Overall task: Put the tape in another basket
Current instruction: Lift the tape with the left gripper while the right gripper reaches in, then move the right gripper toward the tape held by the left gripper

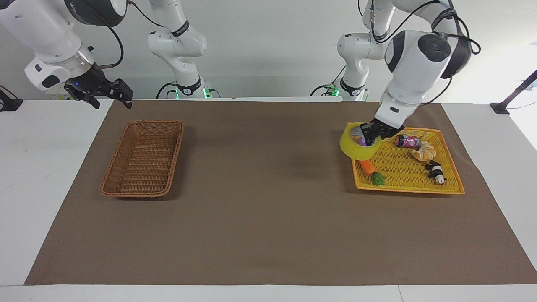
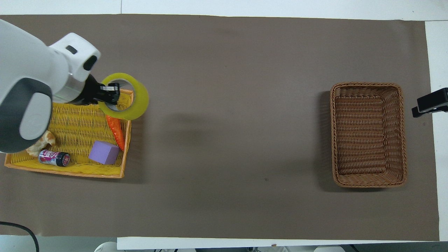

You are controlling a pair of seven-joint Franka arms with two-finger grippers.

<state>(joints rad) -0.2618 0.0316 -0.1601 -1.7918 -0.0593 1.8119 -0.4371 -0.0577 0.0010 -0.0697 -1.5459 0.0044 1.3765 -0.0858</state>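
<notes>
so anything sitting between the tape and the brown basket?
Nothing visible. The left gripper holds the tape in the air over the yellow tray's edge. Only bare brown mat lies between it and the brown basket. The right gripper waits, open, off the mat beside the basket.

From my remote seat I see a white table (image 1: 25,176) with a brown mat (image 1: 268,226) spread over most of its top, white margins showing at both ends. A plain pale wall (image 1: 268,50) rises at the robots' end. The light is even and soft, casting only faint shadows on the mat.
</notes>
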